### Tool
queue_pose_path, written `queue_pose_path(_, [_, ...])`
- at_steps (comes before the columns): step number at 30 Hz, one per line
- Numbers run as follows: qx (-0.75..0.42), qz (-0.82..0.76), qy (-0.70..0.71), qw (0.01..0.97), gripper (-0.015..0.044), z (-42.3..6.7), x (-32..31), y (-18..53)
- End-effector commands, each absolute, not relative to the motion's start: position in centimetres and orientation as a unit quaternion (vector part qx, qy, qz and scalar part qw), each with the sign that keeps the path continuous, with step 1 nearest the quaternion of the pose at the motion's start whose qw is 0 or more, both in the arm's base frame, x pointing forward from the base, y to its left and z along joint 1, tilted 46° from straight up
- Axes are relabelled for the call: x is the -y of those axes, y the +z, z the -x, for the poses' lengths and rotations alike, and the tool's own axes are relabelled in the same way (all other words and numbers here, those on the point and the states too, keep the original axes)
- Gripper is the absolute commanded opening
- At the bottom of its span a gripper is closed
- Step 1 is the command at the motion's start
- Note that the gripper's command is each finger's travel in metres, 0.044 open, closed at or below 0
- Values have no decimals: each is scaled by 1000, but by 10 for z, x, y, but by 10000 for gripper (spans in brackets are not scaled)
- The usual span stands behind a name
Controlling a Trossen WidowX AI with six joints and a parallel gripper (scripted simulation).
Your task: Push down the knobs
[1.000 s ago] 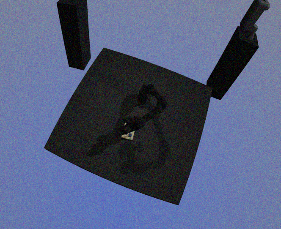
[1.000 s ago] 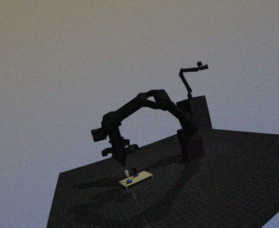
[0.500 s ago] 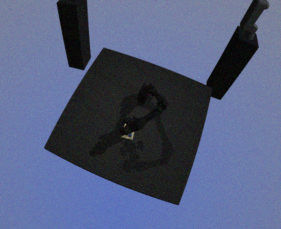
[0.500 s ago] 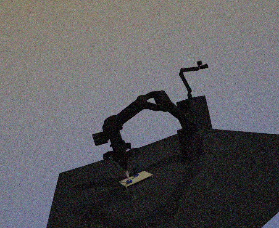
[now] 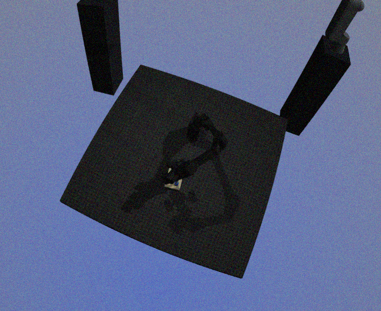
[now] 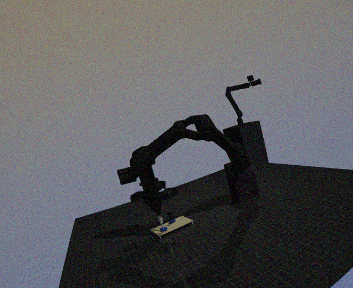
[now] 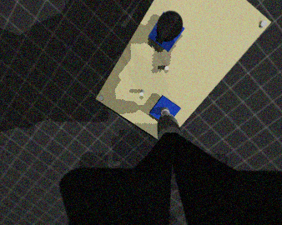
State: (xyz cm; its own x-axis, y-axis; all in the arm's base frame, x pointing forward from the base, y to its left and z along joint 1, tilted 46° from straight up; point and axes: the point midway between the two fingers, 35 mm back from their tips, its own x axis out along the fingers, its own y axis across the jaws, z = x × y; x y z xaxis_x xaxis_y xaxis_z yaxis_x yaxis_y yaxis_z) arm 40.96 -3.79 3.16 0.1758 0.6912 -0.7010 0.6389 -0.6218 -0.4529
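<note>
The cream circuit board (image 5: 178, 187) (image 6: 183, 220) (image 7: 208, 50) stands on short legs. A light grey knob (image 6: 160, 219) (image 7: 168, 124) stands above the near blue potentiometer (image 6: 164, 229) (image 7: 171, 107), with a length of thin shaft showing between them. A black knob (image 6: 169, 214) (image 7: 170, 26) stands over the other blue potentiometer (image 6: 172, 221) (image 7: 168, 45); a gap below it seems to show in the exterior view. My gripper (image 6: 160, 214) (image 7: 169, 138) is shut and empty, its tips at the top of the grey knob. The fingers hide the knob's top in the wrist view.
Two small pale posts (image 7: 166, 67) (image 7: 141, 94) stand on the board between the potentiometers. Dark pillars (image 5: 98, 46) (image 5: 314, 83) stand beyond the table (image 5: 237, 234), one bearing another small arm (image 5: 342, 18) (image 6: 237, 87). Arm shadows cross the table.
</note>
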Motion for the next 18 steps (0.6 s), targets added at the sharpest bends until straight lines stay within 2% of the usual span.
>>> queue_pose_path(1, [434,767,472,31,0,-410,37,31])
queue_pose_path(18, [434,767,472,31,0,-410,36,30])
